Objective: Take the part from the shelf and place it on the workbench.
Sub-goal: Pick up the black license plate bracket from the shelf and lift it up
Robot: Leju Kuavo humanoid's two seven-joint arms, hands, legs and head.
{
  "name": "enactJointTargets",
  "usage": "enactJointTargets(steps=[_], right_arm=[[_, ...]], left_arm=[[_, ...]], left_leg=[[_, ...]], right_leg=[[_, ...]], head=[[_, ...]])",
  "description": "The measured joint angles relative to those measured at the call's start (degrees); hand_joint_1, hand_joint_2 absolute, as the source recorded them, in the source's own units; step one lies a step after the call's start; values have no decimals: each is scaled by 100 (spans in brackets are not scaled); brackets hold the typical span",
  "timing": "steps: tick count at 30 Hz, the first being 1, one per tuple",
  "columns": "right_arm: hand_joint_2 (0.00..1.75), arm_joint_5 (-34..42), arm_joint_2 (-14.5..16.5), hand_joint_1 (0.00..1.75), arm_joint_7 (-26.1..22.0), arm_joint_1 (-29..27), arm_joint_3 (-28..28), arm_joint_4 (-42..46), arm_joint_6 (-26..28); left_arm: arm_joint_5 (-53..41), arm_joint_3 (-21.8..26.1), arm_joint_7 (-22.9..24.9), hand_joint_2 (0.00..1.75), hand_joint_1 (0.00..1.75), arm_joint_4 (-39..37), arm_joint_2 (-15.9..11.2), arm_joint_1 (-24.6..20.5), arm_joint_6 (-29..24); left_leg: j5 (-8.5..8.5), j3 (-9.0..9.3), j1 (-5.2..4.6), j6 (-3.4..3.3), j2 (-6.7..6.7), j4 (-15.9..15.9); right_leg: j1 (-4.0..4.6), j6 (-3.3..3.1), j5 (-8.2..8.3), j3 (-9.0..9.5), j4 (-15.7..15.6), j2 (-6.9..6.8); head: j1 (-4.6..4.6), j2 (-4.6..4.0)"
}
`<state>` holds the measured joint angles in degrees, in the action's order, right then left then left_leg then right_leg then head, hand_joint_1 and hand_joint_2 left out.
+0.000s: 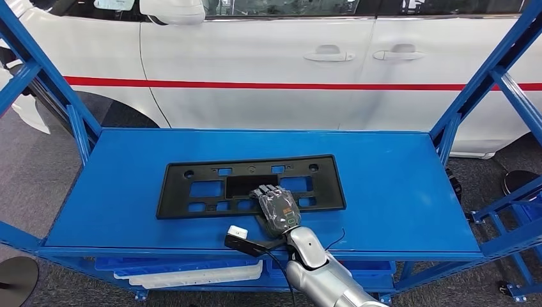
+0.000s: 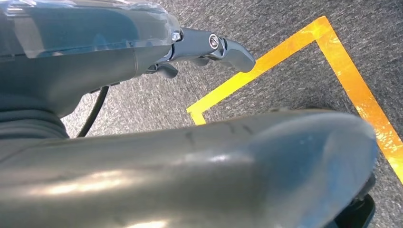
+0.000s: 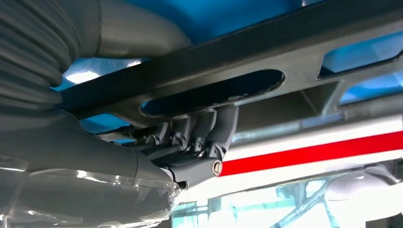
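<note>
One black part [image 1: 250,186] lies on the blue shelf [image 1: 396,192], right hand [image 1: 278,208] grasping its near edge, before one white car [image 1: 268,57].

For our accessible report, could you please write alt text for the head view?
The robot's right hand grips a flat black plastic panel with cut-outs lying on a blue metal shelf, with a white car with a red stripe behind.

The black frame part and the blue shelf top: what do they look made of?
The black frame part looks like matte moulded plastic: thin, with shaped cut-outs and ribs, no shine. The blue shelf top looks like painted sheet metal, smooth with a soft sheen; I can't confirm either. The right hand grips the part.
</note>
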<state>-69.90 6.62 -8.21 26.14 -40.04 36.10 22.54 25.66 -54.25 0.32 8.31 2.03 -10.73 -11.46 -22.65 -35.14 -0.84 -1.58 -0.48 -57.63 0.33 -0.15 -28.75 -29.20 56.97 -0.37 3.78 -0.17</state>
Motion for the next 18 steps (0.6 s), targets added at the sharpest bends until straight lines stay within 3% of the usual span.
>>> enactJointTargets(steps=[11,18], right_arm=[[175,110,-1,175,-267,26,364,326,495],[175,597,-66,175,-743,-266,804,1861,973]], left_arm=[[-2,-83,14,0,0,0,0,-10,29],[-36,-120,4,0,0,0,0,10,-114]], left_leg=[[5,0,1,-5,3,-3],[15,-23,-1,-5,2,-8]], right_leg=[[0,5,7,0,0,2],[0,11,20,-23,1,4]], head=[[-1,0],[0,0]])
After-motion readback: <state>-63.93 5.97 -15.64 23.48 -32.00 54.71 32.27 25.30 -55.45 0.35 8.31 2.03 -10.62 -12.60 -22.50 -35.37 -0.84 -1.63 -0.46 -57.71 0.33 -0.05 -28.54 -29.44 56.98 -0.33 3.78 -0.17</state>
